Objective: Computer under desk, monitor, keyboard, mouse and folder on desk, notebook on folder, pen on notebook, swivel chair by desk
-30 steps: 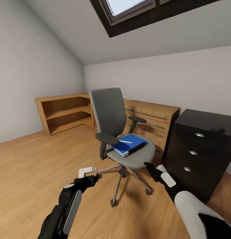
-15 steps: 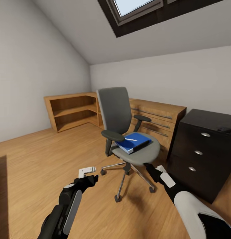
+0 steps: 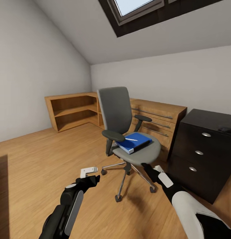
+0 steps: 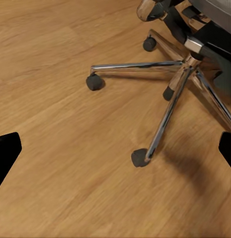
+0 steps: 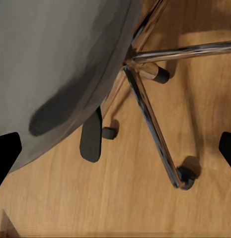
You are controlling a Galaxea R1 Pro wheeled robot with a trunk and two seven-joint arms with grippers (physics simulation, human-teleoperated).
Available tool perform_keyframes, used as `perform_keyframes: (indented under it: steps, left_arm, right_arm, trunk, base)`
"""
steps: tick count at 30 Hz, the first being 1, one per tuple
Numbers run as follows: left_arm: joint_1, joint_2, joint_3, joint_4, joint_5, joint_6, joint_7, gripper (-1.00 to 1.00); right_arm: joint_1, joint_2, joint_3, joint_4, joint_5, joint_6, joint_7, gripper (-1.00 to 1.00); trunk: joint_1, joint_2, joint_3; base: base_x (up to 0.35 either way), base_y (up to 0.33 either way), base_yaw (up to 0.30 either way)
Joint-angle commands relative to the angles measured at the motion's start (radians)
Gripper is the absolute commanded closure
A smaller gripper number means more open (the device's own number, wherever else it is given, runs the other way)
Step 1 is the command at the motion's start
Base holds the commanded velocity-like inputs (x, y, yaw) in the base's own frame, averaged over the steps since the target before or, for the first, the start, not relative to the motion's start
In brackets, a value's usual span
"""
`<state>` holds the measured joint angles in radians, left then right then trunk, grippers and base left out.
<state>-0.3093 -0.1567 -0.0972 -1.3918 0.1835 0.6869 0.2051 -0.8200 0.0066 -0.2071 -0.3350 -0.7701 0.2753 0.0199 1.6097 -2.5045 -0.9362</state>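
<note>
The grey swivel chair (image 3: 117, 111) stands on the wooden floor in the middle of the head view. On its seat lies the blue folder (image 3: 137, 142), and the thin white pen (image 3: 131, 139) rests on top of it. The desk's dark three-knob drawer unit (image 3: 201, 156) is at the right, with a small dark thing (image 3: 225, 129) on top, likely the mouse. My left gripper (image 3: 92, 176) hangs open over the floor left of the chair's chrome base (image 4: 170, 94). My right gripper (image 3: 151, 168) is open just below the seat's front edge (image 5: 50, 74). Computer, monitor, keyboard and notebook are out of view.
A light wooden drawer chest (image 3: 158, 119) stands behind the chair against the far wall, joined to a low open bookshelf (image 3: 70, 111) in the corner. A sloped ceiling with a skylight (image 3: 135, 8) is overhead. Open floor (image 3: 39, 156) stretches to the left.
The camera turned a second ago, so the chair and furniture sit further right in the picture. Since then both arms have shifted only slightly; both grippers stay open.
</note>
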Motion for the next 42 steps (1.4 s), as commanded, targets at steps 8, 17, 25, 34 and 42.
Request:
perform_keyframes:
  steps: [8, 17, 25, 34, 42]
  left_arm:
    - [-0.001, 0.0, -0.007, 0.003, 0.011, 0.004, 0.011, -1.0]
    - [-0.001, 0.0, -0.007, 0.023, 0.009, 0.003, 0.011, -1.0]
    - [-0.001, 0.002, -0.007, 0.023, 0.01, 0.003, 0.012, -1.0]
    - [-0.001, 0.002, -0.007, 0.023, 0.01, 0.003, 0.013, -1.0]
    - [-0.001, 0.002, -0.007, 0.023, 0.011, 0.003, 0.013, -1.0]
  right_arm:
    - [-0.001, 0.01, -0.005, -0.004, 0.002, 0.006, 0.002, -1.0]
    - [-0.001, 0.01, 0.002, -0.004, 0.002, 0.005, 0.003, -1.0]
    - [-0.001, 0.01, 0.002, -0.004, 0.002, 0.004, 0.003, -1.0]
    - [-0.001, 0.01, 0.012, -0.004, 0.002, 0.003, 0.003, -1.0]
    - [-0.001, 0.01, 0.014, -0.004, 0.002, 0.002, 0.003, -1.0]
  trunk:
    - [0.0, 0.0, -0.001]
    - [0.0, 0.0, -0.001]
    - [0.0, 0.0, -0.001]
    - [0.0, 0.0, -0.001]
    - [0.0, 0.0, -0.001]
  base:
    - [0.0, 0.0, 0.0]
    - [0.079, 0.0, 0.0]
    - [0.316, 0.0, 0.0]
    - [0.318, 0.119, 0.0]
    - [0.2, 0.241, 0.0]
